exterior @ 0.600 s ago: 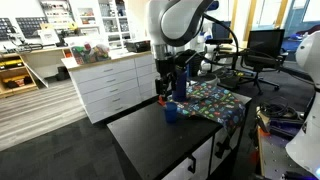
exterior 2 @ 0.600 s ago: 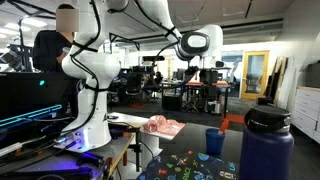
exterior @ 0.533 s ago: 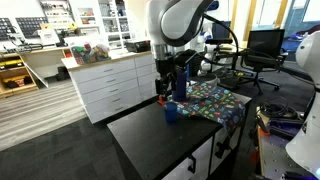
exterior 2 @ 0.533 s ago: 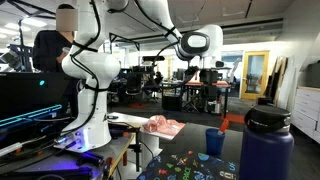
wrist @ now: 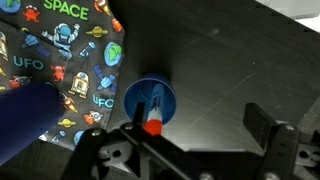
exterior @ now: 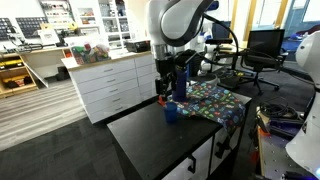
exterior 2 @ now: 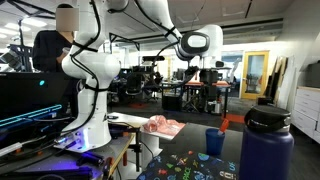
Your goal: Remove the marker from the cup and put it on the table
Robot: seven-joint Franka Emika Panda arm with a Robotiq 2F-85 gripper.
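The small dark blue cup (wrist: 150, 101) stands on the black table (wrist: 235, 60), beside the edge of a space-print cloth (wrist: 60, 50). The marker (wrist: 153, 122) stands in the cup, its red-orange end pointing up at the camera, whitish section inside. My gripper (wrist: 200, 128) is open just above the cup. Its one finger is right beside the marker's top, the other far off to the side. In an exterior view the gripper (exterior: 170, 92) hangs over the cup (exterior: 172, 113). The cup also shows in an exterior view (exterior 2: 215, 142).
A tall dark blue bottle (exterior 2: 266, 146) stands on the cloth (exterior: 215, 100) near the cup. A white drawer unit with a wooden top (exterior: 115, 85) stands beyond the table (exterior: 150, 145). Another white robot arm (exterior 2: 85, 80) stands to the side.
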